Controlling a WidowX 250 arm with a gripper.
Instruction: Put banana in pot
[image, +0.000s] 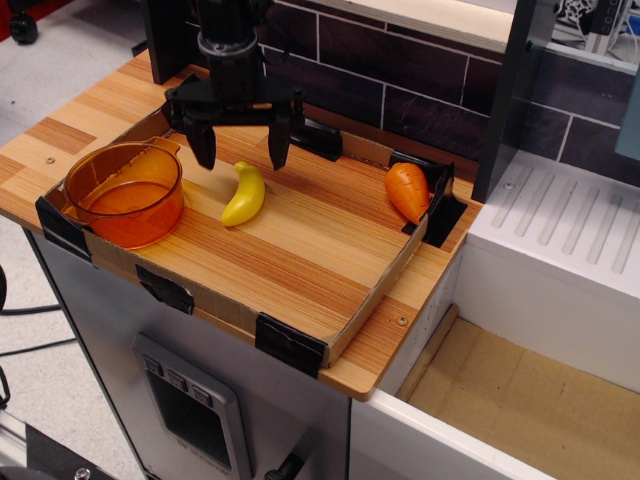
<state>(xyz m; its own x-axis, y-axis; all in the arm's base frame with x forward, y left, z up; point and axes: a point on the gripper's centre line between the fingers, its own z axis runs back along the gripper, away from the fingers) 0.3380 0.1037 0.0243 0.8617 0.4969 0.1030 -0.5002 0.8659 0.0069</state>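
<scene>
The yellow toy banana lies on the wooden tray, just right of the pot. The translucent orange pot stands at the tray's left corner and holds nothing. My black gripper hangs open just above and behind the banana, its two fingers spread wide to either side of the banana's upper end. It holds nothing.
An orange carrot toy lies at the tray's right corner. The wooden tray has low cardboard walls with black corner clips. A dark tile wall stands behind. A white sink unit is to the right.
</scene>
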